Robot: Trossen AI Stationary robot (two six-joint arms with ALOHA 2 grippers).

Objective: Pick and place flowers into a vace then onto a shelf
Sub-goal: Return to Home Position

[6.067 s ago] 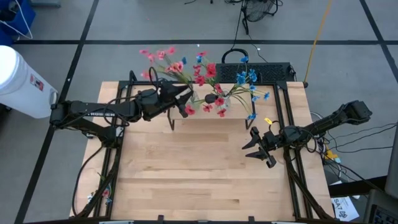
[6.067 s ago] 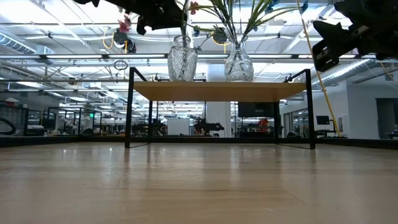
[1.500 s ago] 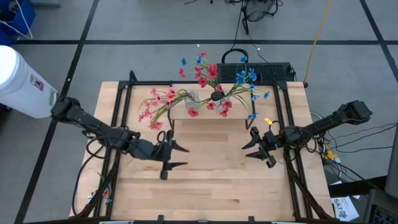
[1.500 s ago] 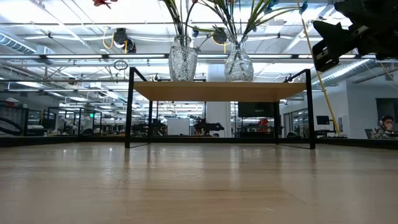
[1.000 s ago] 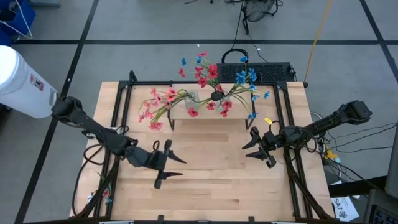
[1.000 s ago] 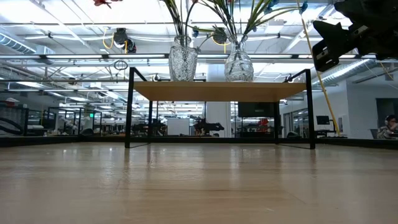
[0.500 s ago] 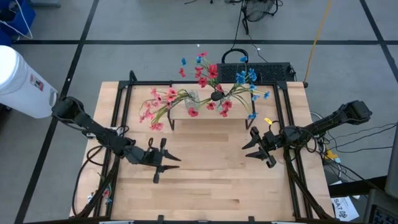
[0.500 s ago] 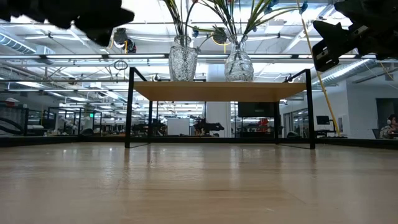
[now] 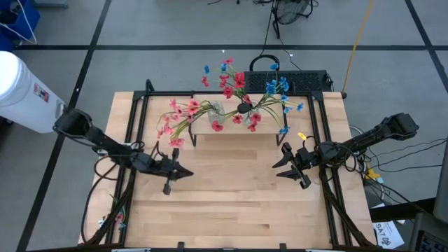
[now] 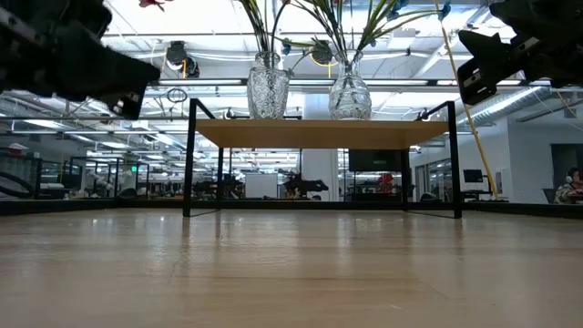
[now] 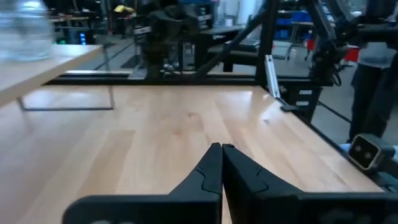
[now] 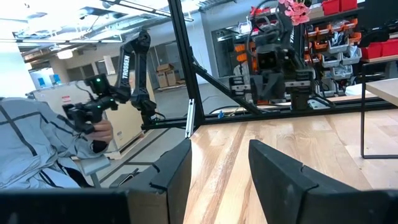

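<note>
Evidently, all 3 flowers (image 9: 227,91) stand in the 2 glass vases (image 10: 267,93) on the shelf (image 10: 319,134), placement complete; left gripper (image 11: 221,149) clenched empty, right gripper (image 12: 221,149) released, both clear, homing outstanding.

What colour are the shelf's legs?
Black. The shelf and its thin legs show best in the low view.

Flowers (image 9: 226,91) in two glass vases (image 10: 267,93), atop low wooden shelf (image 10: 319,133)

We get bright, even overhead light; ceiling lamps (image 10: 410,36) glare in low view, table (image 9: 231,203) shadows faint.
</note>
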